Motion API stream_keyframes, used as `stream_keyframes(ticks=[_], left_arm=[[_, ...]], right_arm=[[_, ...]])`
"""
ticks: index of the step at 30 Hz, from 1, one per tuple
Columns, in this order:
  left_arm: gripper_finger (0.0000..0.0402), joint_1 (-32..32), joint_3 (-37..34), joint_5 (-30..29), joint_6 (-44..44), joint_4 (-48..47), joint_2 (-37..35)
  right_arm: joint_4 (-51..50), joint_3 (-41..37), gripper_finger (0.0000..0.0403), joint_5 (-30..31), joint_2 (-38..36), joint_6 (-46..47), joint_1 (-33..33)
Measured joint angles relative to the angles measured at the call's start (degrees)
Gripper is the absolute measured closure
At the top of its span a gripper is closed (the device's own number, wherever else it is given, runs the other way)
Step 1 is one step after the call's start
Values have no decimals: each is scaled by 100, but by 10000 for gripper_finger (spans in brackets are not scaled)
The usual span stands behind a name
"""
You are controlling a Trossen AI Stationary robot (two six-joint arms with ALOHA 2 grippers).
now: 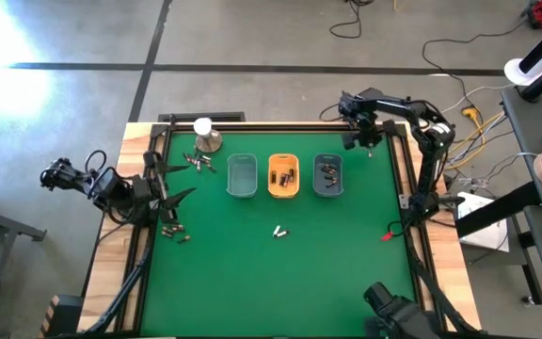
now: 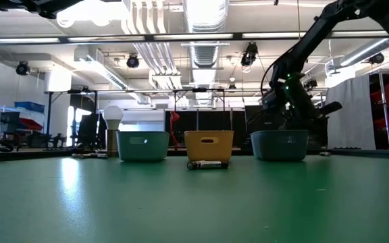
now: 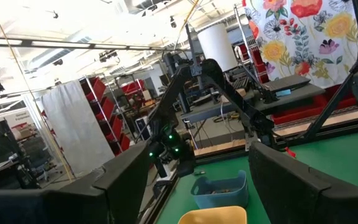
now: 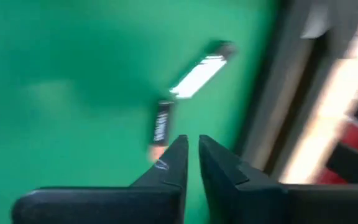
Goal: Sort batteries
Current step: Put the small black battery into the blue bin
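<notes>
So my right gripper (image 4: 191, 152) is up by the far right corner of the table, arm bent over and reaching in, fingers (image 4: 169, 168) nearly together with just a thin gap. My left gripper (image 1: 172, 179) hangs at the left edge, wrist level, fingers (image 3: 129, 180) spread wide, holding nothing.

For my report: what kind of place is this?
Probably a robotics lab or workshop: exposed ceiling ducts, red storage racks behind the green table, and loose cables across the concrete floor.
</notes>
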Motion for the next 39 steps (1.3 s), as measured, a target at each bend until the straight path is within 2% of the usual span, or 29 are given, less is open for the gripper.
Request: stream_keyframes(ticks=[3, 8, 14, 18, 29, 39], left_arm=[[149, 0, 0, 0, 0, -2, 0], [149, 0, 0, 0, 0, -19, 0], [149, 0, 0, 0, -1, -17, 0], [149, 1, 0, 0, -2, 5, 0], [149, 0, 0, 2, -7, 33, 7], [149, 1, 0, 1, -6, 33, 11]], right_arm=[[551, -296, 322, -493, -249, -150, -2], [1049, -759, 257, -622, -464, -201, -4], [1723, -1313, 231, -970, -568, -242, 39], [1983, -1513, 245, -933, -568, -270, 132], [2025, -1301, 333, -1065, -552, -314, 208], [2222, -1487, 353, -1201, -554, -445, 204]])
